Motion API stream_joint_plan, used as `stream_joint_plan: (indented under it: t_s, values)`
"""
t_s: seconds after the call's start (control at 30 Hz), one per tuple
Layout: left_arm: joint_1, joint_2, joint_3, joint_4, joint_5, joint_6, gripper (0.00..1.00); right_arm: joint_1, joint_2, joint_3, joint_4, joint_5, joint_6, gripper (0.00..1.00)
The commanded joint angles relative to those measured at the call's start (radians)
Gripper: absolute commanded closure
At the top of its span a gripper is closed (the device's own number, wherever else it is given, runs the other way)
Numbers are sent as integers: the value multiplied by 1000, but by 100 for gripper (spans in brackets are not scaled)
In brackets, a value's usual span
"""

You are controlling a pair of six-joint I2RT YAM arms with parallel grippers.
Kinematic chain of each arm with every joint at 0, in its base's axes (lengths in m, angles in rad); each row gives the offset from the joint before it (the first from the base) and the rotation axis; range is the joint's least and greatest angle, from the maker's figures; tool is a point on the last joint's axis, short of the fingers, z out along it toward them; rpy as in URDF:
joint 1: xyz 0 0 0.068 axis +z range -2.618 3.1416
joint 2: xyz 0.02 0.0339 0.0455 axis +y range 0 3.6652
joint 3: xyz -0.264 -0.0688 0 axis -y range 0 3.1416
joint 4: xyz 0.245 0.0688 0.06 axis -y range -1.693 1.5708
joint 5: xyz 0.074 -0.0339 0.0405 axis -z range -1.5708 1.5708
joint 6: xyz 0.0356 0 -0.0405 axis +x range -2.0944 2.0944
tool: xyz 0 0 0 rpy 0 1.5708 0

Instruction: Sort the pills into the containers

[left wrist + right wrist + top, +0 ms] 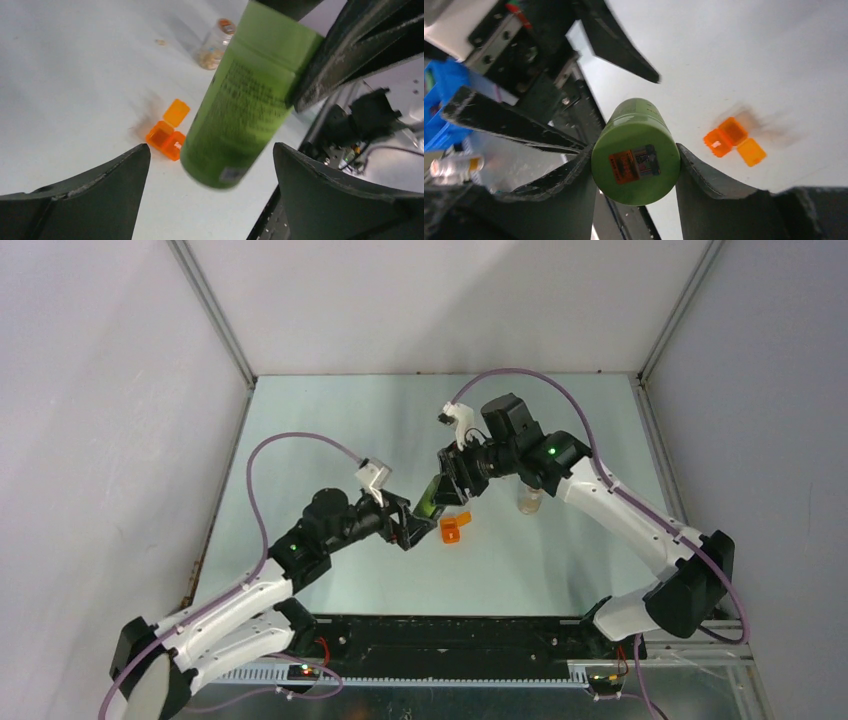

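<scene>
1. Left gripper (210,150): released, fingers (95,192) spread wide and gripping nothing, at the near middle of the table (330,420).
2. Orange box (453,528): flat on the table at 3 o'clock of the left gripper, just beside it. Smeared by blur in both wrist views.
3. Green bottle (245,95): tilted, dark print down its side, at 11 o'clock of the orange box. Lower end hanging in the gap between the left fingers, touching neither.
4. Right gripper (635,149): clenched on the green bottle, one finger pressed to each side, with the sticker-marked end facing the right wrist camera. Reaching in from 2 o'clock.
5. Vial (530,500): clear with an orange top, standing on the table at 3 o'clock of the right gripper, close under the right forearm. Tan contents in its lower part.
6. Speck (160,42): pale, on the bare table at 9 o'clock of the vial in the left wrist view. Possibly a loose pill, but too small to tell.
</scene>
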Motion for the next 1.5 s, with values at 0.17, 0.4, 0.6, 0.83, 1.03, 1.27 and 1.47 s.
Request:
stream_joint_plan:
  t_s: [0.17, 0.4, 0.6, 0.83, 1.03, 1.27, 1.47]
  values:
    - [3, 96, 132, 18, 366, 162, 20, -6, -84, 6, -20, -317, -133, 73]
    - [3, 115, 131, 78, 494, 152, 57, -5, -83, 7, -60, -342, -160, 76]
    - [3, 98, 129, 76, 444, 146, 100, -6, -119, -53, 110, -154, 49, 11]
    - [3, 51, 128, 76, 318, 152, 100, 58, -206, -207, 379, 254, 406, 8]
    - [3, 58, 150, 78, 252, 150, 100, 114, -235, -251, 479, 370, 540, 28]
    - [3, 78, 182, 144, 222, 118, 100, 115, -282, -304, 569, 377, 609, 65]
    - [5, 112, 223, 155, 301, 114, 100, 28, -301, -315, 616, 21, 440, 98]
